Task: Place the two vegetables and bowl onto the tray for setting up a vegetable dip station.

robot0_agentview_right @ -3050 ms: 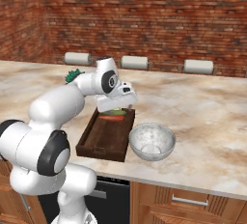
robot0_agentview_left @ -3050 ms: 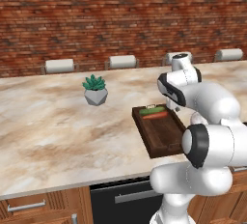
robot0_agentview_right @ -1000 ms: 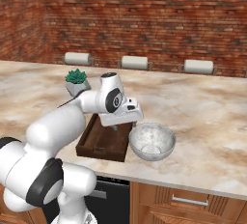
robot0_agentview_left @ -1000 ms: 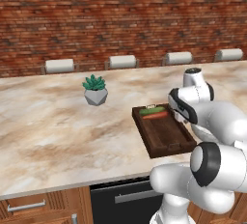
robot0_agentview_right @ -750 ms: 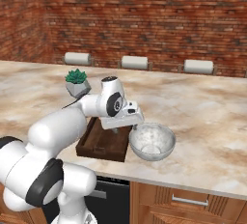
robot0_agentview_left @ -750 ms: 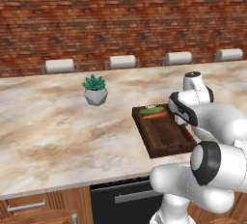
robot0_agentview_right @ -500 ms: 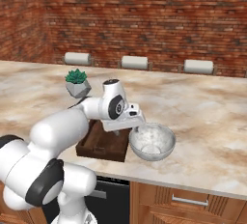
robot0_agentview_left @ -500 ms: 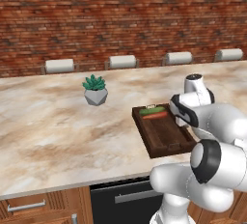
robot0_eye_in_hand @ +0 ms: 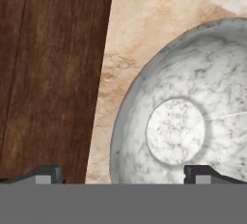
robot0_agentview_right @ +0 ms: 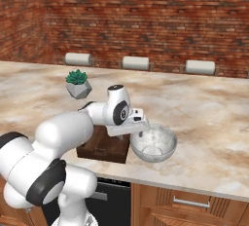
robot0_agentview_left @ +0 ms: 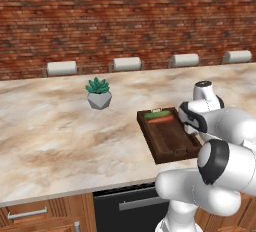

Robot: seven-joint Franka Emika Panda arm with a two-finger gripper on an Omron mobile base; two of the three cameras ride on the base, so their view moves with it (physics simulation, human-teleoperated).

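The grey-white speckled bowl sits on the marble counter just right of the dark wooden tray. My gripper hangs open right above the bowl's left rim. In the hand view the bowl lies below, its left rim between the two fingertips, and the tray lies to the left. At the tray's far end lie the orange carrot and, just behind it, the green cucumber.
A spiky green plant in a grey pot stands on the counter left of the tray. Stool backs line the counter's far side before a brick wall. The counter's front edge runs close to the tray and bowl.
The arm has swung from over the tray's far end toward the near right, over the bowl's left rim. The gripper stayed open. Carrot, cucumber and bowl have not moved.
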